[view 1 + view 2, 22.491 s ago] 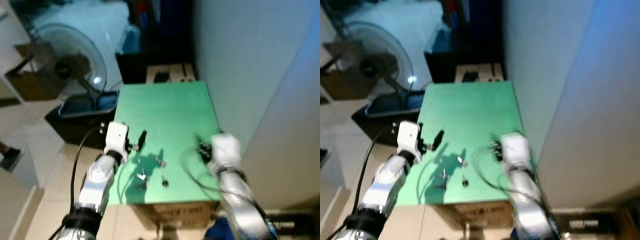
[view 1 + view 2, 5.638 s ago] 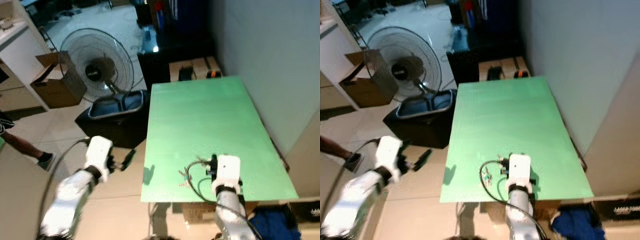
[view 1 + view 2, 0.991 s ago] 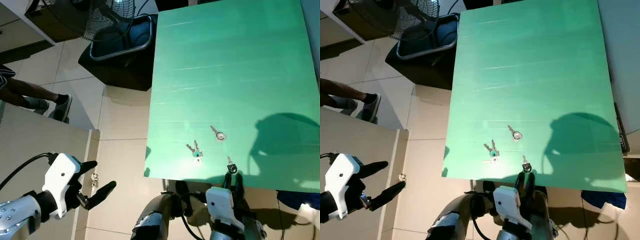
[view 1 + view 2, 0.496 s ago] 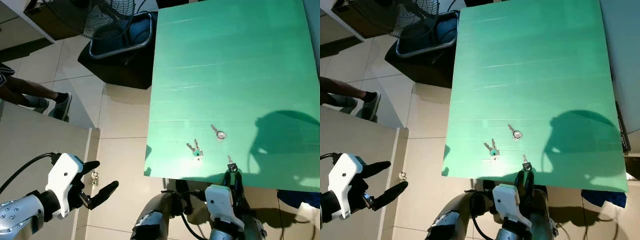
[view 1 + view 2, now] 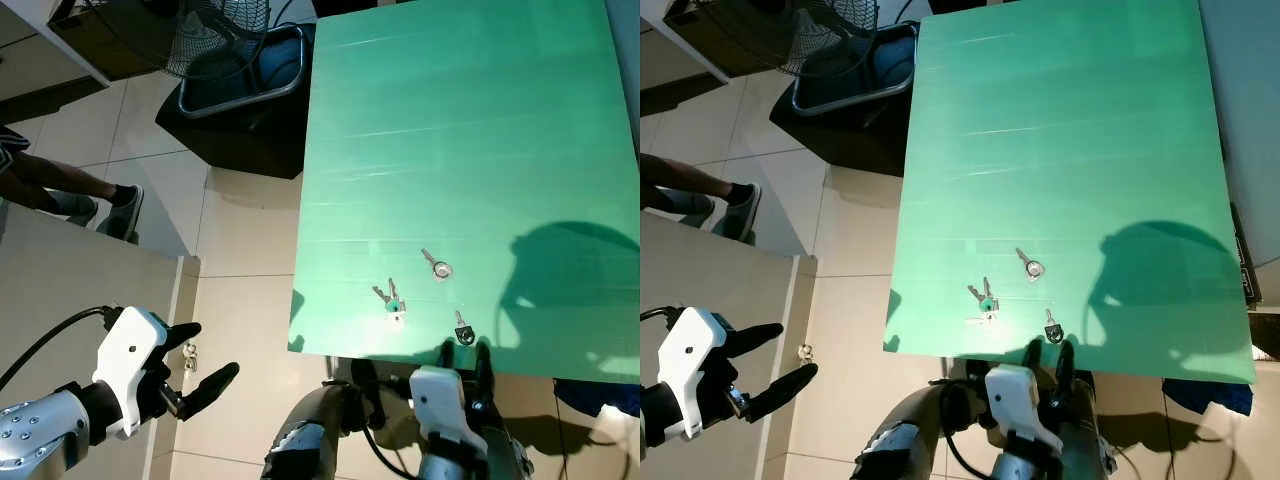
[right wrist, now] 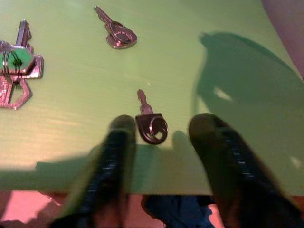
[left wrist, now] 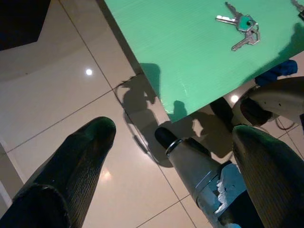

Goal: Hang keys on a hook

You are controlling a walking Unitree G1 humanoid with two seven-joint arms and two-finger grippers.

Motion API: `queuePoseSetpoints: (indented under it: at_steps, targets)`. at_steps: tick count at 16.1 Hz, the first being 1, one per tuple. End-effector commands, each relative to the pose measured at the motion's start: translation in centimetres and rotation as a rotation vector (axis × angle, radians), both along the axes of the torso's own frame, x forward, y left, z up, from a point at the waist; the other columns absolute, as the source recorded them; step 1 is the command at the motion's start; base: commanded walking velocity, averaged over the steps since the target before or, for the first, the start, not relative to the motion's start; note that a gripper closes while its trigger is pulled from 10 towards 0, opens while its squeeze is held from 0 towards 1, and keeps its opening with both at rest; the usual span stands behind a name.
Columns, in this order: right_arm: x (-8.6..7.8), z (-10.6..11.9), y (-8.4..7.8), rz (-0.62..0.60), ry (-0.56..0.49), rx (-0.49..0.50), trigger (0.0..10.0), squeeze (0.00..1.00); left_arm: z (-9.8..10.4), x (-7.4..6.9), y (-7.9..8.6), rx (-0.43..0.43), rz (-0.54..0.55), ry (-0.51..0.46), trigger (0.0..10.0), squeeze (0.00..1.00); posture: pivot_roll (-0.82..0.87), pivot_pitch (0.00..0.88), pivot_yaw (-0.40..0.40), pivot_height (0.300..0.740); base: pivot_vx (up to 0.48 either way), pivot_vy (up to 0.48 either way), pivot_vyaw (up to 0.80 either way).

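Looking down, I found a green desk [image 5: 460, 130] standing on a tiled floor [image 5: 245, 225]. Three sets of keys lay on its near part. A black-headed key [image 5: 463, 331] lay flat closest to the near edge. A bunch with a green tag [image 5: 391, 299] lay to its left. A single silver key [image 5: 436, 266] lay just beyond, between the two and apart from both.

My right gripper [image 5: 462, 352] was at the near edge of the desk, just short of the black-headed key. Its fingers [image 6: 114, 156] were spread, one on each side of the key's head in the right wrist view. I could not confirm any contact with the key. The fingers appeared blurred in that view.

My left gripper [image 5: 198, 360] was off the desk, out to the left, above the floor. Its fingers [image 7: 80, 156] were spread wide and held nothing. The left wrist view took in the desk corner, the green-tagged bunch [image 7: 242, 26] and part of my own leg below.

A shadow [image 5: 560, 275] fell across the right near part of the desk. A black bin [image 5: 240, 60] stood on the floor beyond the desk's left side. A person's leg and shoe [image 5: 85, 195] were at the left edge of the view.
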State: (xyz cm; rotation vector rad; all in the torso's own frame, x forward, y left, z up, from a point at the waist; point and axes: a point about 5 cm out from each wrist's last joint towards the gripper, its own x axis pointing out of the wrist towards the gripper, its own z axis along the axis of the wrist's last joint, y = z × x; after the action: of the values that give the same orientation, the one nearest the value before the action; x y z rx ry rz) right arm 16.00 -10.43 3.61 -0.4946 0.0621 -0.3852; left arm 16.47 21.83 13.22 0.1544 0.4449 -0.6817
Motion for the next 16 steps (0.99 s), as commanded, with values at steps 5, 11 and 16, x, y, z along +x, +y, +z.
queuePoseSetpoints:
  at_steps: [5,11,16]
  targets:
    - [2.0,-1.6,-0.7,-0.053,0.065,0.113,10.0,0.00,0.1,-0.7,0.9,0.031,0.010,0.031,10.0,0.00,0.00,0.452,0.400,0.740,0.000,0.000,0.00]
    - [1.6,-2.5,-1.5,-0.087,0.078,0.115,0.0,0.00,0.1,-0.9,0.9,0.038,0.012,0.031,10.0,0.00,0.01,0.453,0.400,0.740,0.000,0.000,0.00]
    - [1.6,-1.5,-1.2,-0.093,0.032,0.130,0.0,0.00,-0.1,-0.6,0.5,0.023,0.017,0.019,10.0,0.00,-0.01,0.438,0.400,0.740,0.000,0.000,0.00]
